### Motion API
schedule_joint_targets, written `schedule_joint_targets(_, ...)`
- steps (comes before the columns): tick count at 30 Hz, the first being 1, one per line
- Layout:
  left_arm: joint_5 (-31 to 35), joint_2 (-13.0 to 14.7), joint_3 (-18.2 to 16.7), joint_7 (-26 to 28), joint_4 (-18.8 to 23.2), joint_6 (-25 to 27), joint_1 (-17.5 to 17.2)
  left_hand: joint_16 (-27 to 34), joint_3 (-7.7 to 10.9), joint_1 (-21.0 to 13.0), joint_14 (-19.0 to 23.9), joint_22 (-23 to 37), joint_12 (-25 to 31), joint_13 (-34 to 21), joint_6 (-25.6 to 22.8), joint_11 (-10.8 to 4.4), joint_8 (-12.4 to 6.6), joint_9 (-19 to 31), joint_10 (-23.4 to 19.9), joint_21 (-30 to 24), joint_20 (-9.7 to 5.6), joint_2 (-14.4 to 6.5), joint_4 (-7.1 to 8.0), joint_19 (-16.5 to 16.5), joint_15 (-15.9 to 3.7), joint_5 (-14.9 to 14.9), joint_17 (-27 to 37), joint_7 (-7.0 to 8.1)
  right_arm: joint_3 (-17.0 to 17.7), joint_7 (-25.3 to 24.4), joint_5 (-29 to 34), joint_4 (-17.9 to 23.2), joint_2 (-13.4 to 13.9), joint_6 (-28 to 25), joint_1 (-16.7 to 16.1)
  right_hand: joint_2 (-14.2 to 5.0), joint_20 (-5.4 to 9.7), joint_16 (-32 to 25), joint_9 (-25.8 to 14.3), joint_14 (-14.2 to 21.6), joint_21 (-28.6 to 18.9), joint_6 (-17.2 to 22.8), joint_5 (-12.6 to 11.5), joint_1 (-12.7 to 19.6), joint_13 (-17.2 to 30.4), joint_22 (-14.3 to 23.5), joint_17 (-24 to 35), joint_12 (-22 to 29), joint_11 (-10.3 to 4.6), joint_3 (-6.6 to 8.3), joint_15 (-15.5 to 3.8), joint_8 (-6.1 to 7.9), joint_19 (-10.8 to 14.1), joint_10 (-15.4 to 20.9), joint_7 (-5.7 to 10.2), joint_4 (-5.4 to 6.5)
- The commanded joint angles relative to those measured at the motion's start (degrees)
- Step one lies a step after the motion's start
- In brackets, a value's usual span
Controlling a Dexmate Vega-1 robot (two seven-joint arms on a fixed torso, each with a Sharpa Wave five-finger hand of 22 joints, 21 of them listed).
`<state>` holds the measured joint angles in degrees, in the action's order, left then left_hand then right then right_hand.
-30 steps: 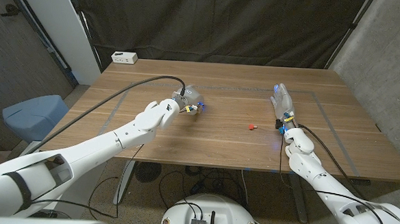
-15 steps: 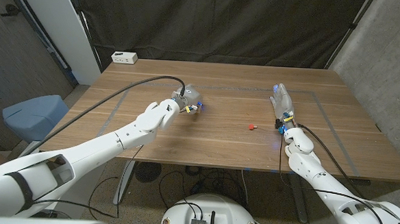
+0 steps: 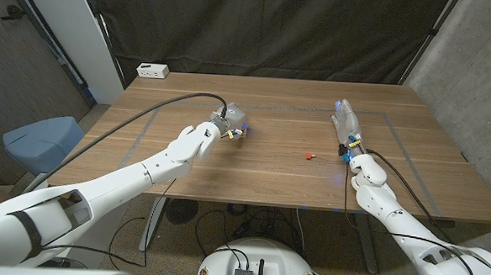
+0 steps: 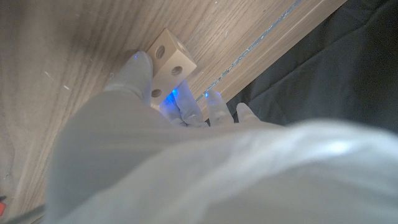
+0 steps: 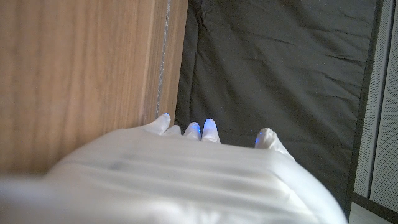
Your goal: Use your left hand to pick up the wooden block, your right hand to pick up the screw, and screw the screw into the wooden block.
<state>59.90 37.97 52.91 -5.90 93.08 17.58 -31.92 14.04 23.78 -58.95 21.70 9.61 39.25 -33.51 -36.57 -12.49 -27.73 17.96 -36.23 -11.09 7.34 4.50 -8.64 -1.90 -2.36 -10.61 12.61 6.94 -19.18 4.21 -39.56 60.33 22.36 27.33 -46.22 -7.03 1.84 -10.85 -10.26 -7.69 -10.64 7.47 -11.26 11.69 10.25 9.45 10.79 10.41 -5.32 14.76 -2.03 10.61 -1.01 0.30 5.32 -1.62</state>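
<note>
The wooden block (image 4: 168, 64) is a pale cube with round holes and sits on the table. My left hand (image 3: 227, 120) is closing around it: in the left wrist view the thumb (image 4: 135, 71) is on one side and the fingers (image 4: 185, 109) are on the other. In the head view the hand hides the block. The screw (image 3: 309, 155), small and red, lies on the table between the hands, nearer the right one. My right hand (image 3: 345, 126) stands a little to the screw's right with its fingers straight and nothing in it; the fingertips (image 5: 202, 129) point toward the table's far edge.
A white box (image 3: 152, 69) sits at the far left corner of the wooden table (image 3: 277, 177). A black cable (image 3: 167, 104) arcs over the left forearm. A blue chair (image 3: 43, 139) stands off the table's left side. A dark curtain hangs behind.
</note>
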Motion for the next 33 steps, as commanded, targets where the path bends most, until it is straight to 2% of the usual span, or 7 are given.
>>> schedule_joint_targets(1, -0.1, 0.1, -0.1, 1.9, 0.2, 0.2, -0.3, 0.5, -0.52, -0.5, 1.0, 0.2, 0.7, -0.6, -1.3, -0.04, -0.86, 0.0, -1.1, -0.3, -0.17, -0.6, 0.17, -0.8, -7.01, -0.5, 0.4, 0.3, -0.4, -2.2, 1.9, 3.9, 2.4, -1.8, -1.2, 0.16, 0.59, -0.5, -0.1, -0.4, -0.4, 0.1, 0.0, -0.3, 0.2, 0.3, 0.1, 0.3, -0.33, 0.45, -0.25, 0.22, 0.4, -0.1, -0.17, -0.07)
schedule_joint_targets(11, -0.2, 0.3, -0.6, 3.6, 0.8, 0.2, -0.7, 1.0, -1.04, -0.7, 2.2, 0.2, 1.5, -1.4, -3.3, -0.07, -2.14, -0.3, -2.4, -0.2, -0.35, -0.9, 0.13, -1.6, -7.66, -0.6, 0.9, 0.63, -0.7, -3.0, 2.8, 7.2, 4.5, -3.6, -2.5, 0.15, 0.64, -0.5, -0.1, -0.4, -0.4, 0.1, 0.0, -0.3, 0.2, 0.3, 0.1, 0.3, -0.4, 0.54, -0.26, 0.22, 0.5, -0.1, -0.14, -0.15)
schedule_joint_targets(23, -1.9, -0.5, -1.6, 4.8, 1.3, 0.9, -1.3, 1.2, -1.33, -0.6, 2.5, 0.2, 1.7, -1.8, -3.7, -0.07, -2.58, -0.5, -2.8, -0.2, -0.22, -1.1, 0.24, -2.1, -7.8, -0.7, 1.3, 0.64, -1.1, -3.0, 4.7, 12.9, 9.5, -7.8, -3.8, 0.22, 0.68, -0.4, -0.1, -0.6, -0.3, 0.3, 0.0, -0.2, 0.2, 0.3, 0.0, 0.2, -0.57, 0.63, -0.28, 0.27, 0.5, -0.3, -0.04, -0.29)
schedule_joint_targets(33, -5.7, -1.9, -2.7, 7.8, 0.6, 0.6, -1.6, 1.3, -1.47, -0.6, 3.4, 0.2, 2.1, -2.3, -4.8, -0.07, -3.35, -0.8, -3.7, -0.2, -0.41, -0.9, 0.17, -2.7, -8.09, -0.8, 1.5, 0.44, -1.5, -5.3, 8.4, 16.7, 12.9, -10.0, -4.4, 0.34, 0.74, -0.4, -0.1, -0.4, -0.3, 0.2, 0.0, 0.3, 0.2, 0.3, -0.1, 0.4, -0.63, 0.84, -0.63, 0.24, 0.5, -0.1, 0.37, -0.78)
